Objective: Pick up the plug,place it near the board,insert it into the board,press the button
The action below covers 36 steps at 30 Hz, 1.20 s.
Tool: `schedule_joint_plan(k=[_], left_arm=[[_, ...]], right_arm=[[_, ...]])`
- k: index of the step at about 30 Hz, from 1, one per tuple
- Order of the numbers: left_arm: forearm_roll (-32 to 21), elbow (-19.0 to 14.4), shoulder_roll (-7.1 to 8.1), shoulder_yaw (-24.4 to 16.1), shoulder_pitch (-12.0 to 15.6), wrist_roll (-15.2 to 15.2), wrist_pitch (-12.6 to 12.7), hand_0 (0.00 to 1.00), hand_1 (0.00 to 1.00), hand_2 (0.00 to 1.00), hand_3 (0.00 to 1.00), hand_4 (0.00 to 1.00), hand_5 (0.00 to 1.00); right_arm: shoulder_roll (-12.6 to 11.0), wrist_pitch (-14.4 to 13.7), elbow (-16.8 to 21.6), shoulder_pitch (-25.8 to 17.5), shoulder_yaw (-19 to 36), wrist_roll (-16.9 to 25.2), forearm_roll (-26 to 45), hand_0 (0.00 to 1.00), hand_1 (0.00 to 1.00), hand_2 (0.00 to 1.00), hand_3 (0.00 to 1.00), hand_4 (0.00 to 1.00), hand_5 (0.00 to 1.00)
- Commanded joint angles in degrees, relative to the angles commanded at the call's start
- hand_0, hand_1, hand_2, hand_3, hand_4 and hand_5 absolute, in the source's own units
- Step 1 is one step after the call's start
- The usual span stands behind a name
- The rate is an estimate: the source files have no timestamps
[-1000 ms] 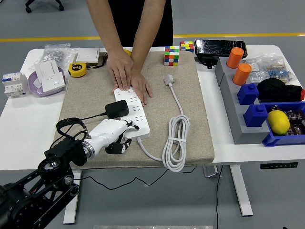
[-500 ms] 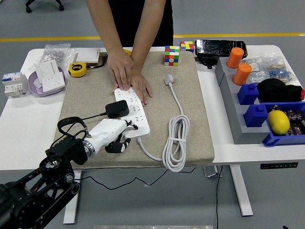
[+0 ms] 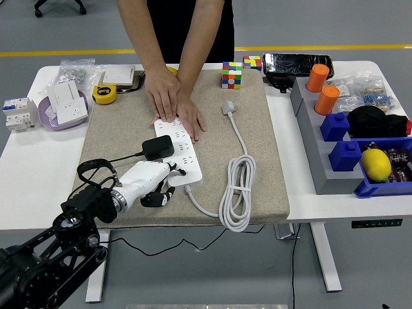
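A white power strip (image 3: 180,152) lies on the tan mat (image 3: 257,187), and a black plug adapter (image 3: 158,147) sits in its left side. My left hand (image 3: 154,182), white with black fingertips, rests at the strip's near end, fingers curled loosely with one extended onto the strip's near corner. It holds nothing. A person at the far side presses both hands (image 3: 175,106) flat on the strip's far end. The strip's own white cord (image 3: 237,187) lies coiled to the right, ending in a white plug (image 3: 228,107).
Rubik's cubes (image 3: 232,74) stand at the mat's far edge. A yellow tape measure (image 3: 104,94) and a purple bowl with sockets (image 3: 64,106) are at the left. Blue bins, orange cups and a lemon (image 3: 376,164) fill the right side.
My left hand has shifted very slightly at the strip's near end. The person's hands have stayed put.
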Motion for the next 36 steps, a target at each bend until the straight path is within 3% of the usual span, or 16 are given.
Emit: schedule_joint_plan(k=[9, 14, 17, 18, 19, 23, 24, 26, 29, 30, 35, 36], left_arm=[[0.51, -1.12, 0.13, -0.51, 0.54, -0.29, 0.7, 0.149, 0.044, 0.141, 0.748, 0.494, 0.002], [1.42, -5.57, -0.03, -2.85, 1.94, -1.42, 2.82, 0.153, 0.044, 0.14, 0.709, 0.493, 0.002], [1.72, -9.54, -0.86, -6.13, 4.34, -3.1, 5.61, 0.153, 0.044, 0.14, 0.709, 0.493, 0.002], [1.24, -11.02, -1.24, -7.63, 5.5, -4.04, 7.14, 0.19, 0.047, 0.139, 0.598, 0.571, 0.015], [0.5, -12.05, -1.58, -8.81, 6.44, -4.96, 8.49, 0.19, 0.047, 0.139, 0.598, 0.571, 0.015], [-7.28, -15.08, -3.73, -15.49, 11.41, -11.91, 16.15, 0.19, 0.047, 0.139, 0.598, 0.571, 0.015], [-9.44, -15.13, -4.03, -16.92, 12.05, -13.38, 17.11, 0.387, 0.369, 0.358, 0.516, 0.901, 0.286], [-14.13, -14.43, -4.79, -20.66, 13.61, -16.18, 17.28, 0.387, 0.369, 0.358, 0.516, 0.901, 0.286], [-21.44, -13.48, -5.24, -24.89, 14.99, -17.57, 15.32, 0.387, 0.369, 0.358, 0.516, 0.901, 0.286], [-23.68, -13.33, -5.32, -25.73, 15.25, -17.75, 14.86, 0.8, 0.874, 0.851, 0.806, 0.998, 0.599], [-35.33, -12.74, -6.71, -29.53, 16.09, -18.41, 12.48, 0.8, 0.874, 0.851, 0.806, 0.998, 0.599], [-37.52, -12.62, -7.05, -30.24, 16.11, -18.68, 12.26, 0.931, 0.988, 0.967, 0.922, 0.998, 0.706]], right_arm=[[-0.06, 0.03, 0.0, -0.2, -0.02, -0.04, -0.17, 0.824, 0.747, 0.744, 0.782, 0.998, 0.896], [-0.01, 0.05, 0.0, -0.31, 0.0, -0.06, -0.29, 0.824, 0.748, 0.744, 0.782, 0.998, 0.896], [0.04, 0.04, 0.0, -0.32, 0.03, -0.03, -0.32, 0.824, 0.748, 0.744, 0.782, 0.998, 0.896], [0.07, 0.04, 0.0, -0.36, 0.06, -0.04, -0.32, 0.824, 0.747, 0.744, 0.782, 0.998, 0.897], [0.09, 0.04, 0.0, -0.39, 0.09, -0.04, -0.34, 0.824, 0.747, 0.744, 0.782, 0.998, 0.897], [0.17, 0.03, 0.0, -0.73, 0.33, -0.09, -0.46, 0.824, 0.747, 0.744, 0.782, 0.998, 0.897], [0.19, 0.03, 0.0, -0.78, 0.36, -0.1, -0.48, 0.824, 0.746, 0.744, 0.782, 0.998, 0.897], [0.27, 0.04, 0.0, -0.89, 0.42, -0.1, -0.48, 0.824, 0.746, 0.744, 0.782, 0.998, 0.897], [0.27, 0.0, 0.0, -0.78, 0.22, 0.07, -0.13, 0.824, 0.746, 0.744, 0.782, 0.998, 0.897], [0.26, 0.0, 0.0, -0.74, 0.18, 0.1, -0.05, 0.824, 0.748, 0.744, 0.782, 0.998, 0.897], [0.3, -0.05, 0.0, -0.74, 0.26, 0.11, 0.15, 0.824, 0.748, 0.744, 0.782, 0.998, 0.897], [0.32, -0.04, 0.0, -0.77, 0.34, 0.06, 0.09, 0.824, 0.747, 0.744, 0.782, 0.998, 0.897]])
